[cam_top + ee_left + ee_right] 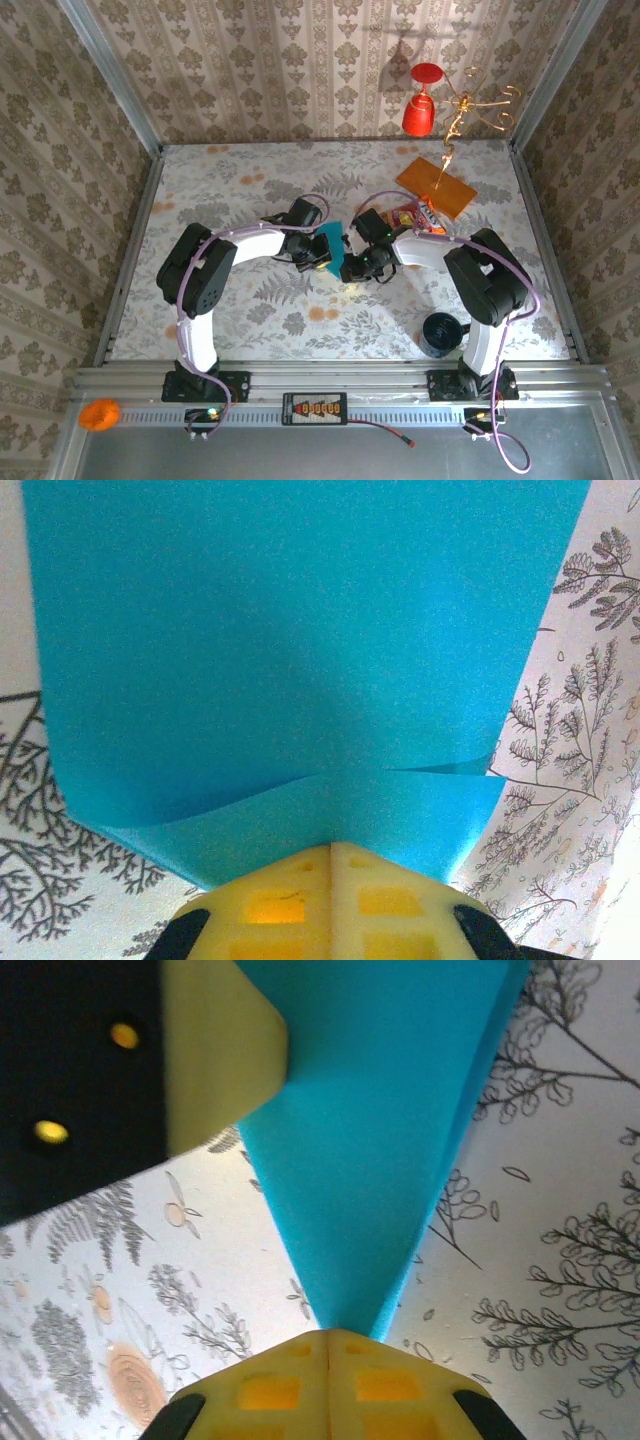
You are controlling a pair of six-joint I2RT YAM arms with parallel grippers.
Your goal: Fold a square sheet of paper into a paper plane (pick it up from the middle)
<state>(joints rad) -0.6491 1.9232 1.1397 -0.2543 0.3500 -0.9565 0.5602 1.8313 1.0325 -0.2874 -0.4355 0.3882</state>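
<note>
Flowered cloth covers the table (250, 310), and my two arms meet over its middle with the paper (327, 243) between them, seemingly lying on the cloth. My left pincer (331, 845) is pressed together on one edge of the paper, where a second layer curls up just above my pads. My right pincer (328, 1335) is clamped on the narrow end, where the paper tapers to a point. I reckon the pick-up is done and at least one fold is in, since I see doubled layers and a tapered shape, not a flat square. I would guess that the wings and last creases are not yet made, but I hold that loosely. An orange card (436, 187) and a packet (412, 217) lie off to the right, clear of the work. From above, my pincers cover much of the paper, so its full outline is hidden. At both wrists the paper runs off the top of the view, and I cannot count the folds.
</note>
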